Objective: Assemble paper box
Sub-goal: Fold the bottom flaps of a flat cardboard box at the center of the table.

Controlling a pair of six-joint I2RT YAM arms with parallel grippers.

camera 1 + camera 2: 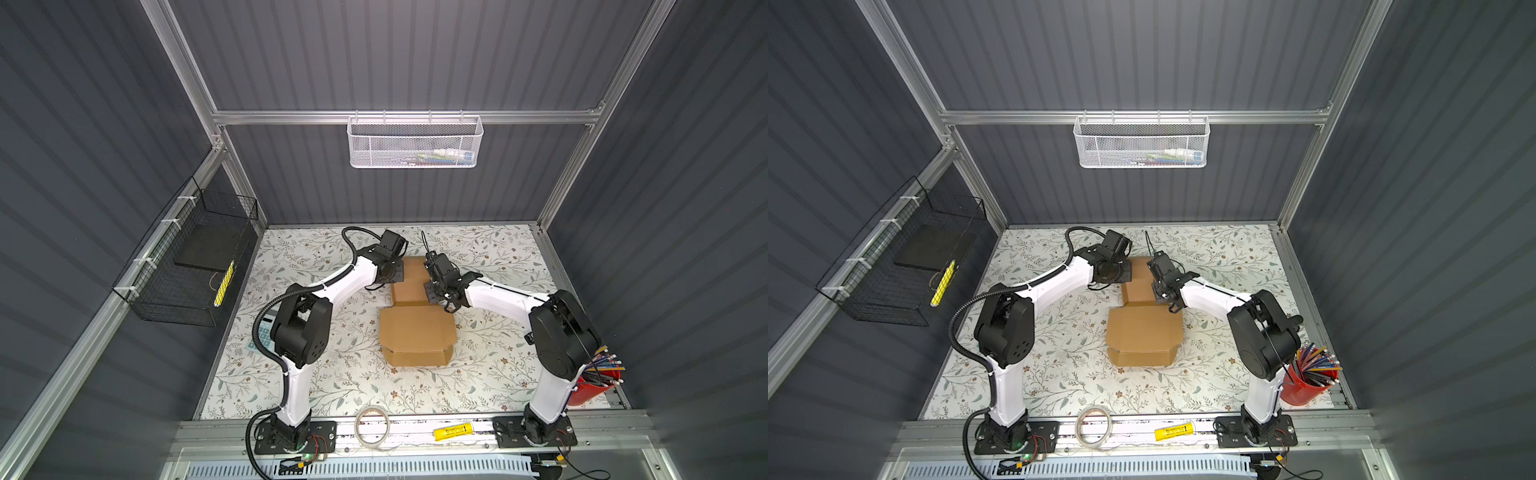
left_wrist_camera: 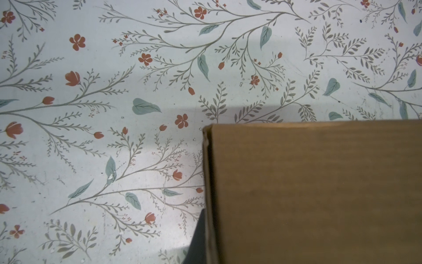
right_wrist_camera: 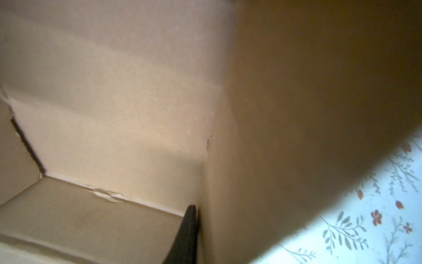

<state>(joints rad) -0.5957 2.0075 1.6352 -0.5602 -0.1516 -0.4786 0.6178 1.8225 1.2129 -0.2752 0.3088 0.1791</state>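
Paper box (image 1: pixel 415 328) hiding left claw (image 1: pixel 392 275), right claw (image 1: pixel 432 291)

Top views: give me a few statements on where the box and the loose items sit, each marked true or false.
1. The paper box lies near the middle of the floral table. True.
2. The red cup of pencils stands beside the left arm's base. False: it stands beside the right arm's base.
3. The tape roll lies on top of the box. False: it lies on the front rail, apart from the box.
4. A white mesh basket hangs on the back wall. True.
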